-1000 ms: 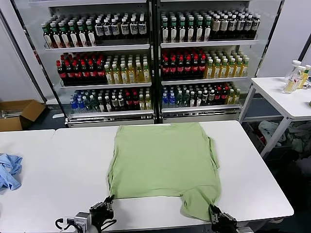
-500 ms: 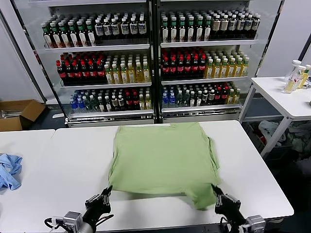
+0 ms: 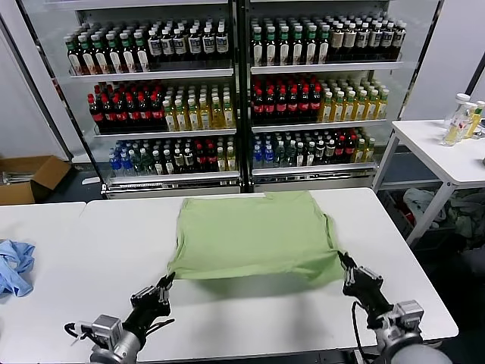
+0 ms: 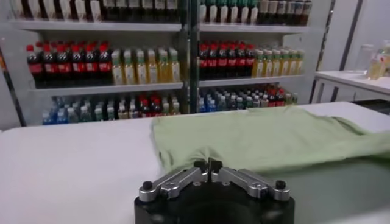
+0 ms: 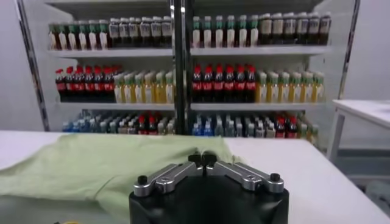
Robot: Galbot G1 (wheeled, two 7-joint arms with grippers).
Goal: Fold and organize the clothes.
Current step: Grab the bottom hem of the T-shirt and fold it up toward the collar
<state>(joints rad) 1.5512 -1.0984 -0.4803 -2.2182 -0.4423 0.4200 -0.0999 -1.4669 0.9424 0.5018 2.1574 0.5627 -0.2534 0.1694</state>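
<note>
Nearest the robot, the left gripper (image 3: 168,280) pinches the near left corner of the light green shirt (image 3: 254,231), lifted off the white table (image 3: 91,265); the right gripper (image 3: 343,260) is clenched on the near right corner. The shirt's far half lies flat mid-table. A light blue cloth (image 3: 14,265) sits far left. Behind, drink coolers (image 3: 235,91) hold bottles; no label is readable
</note>
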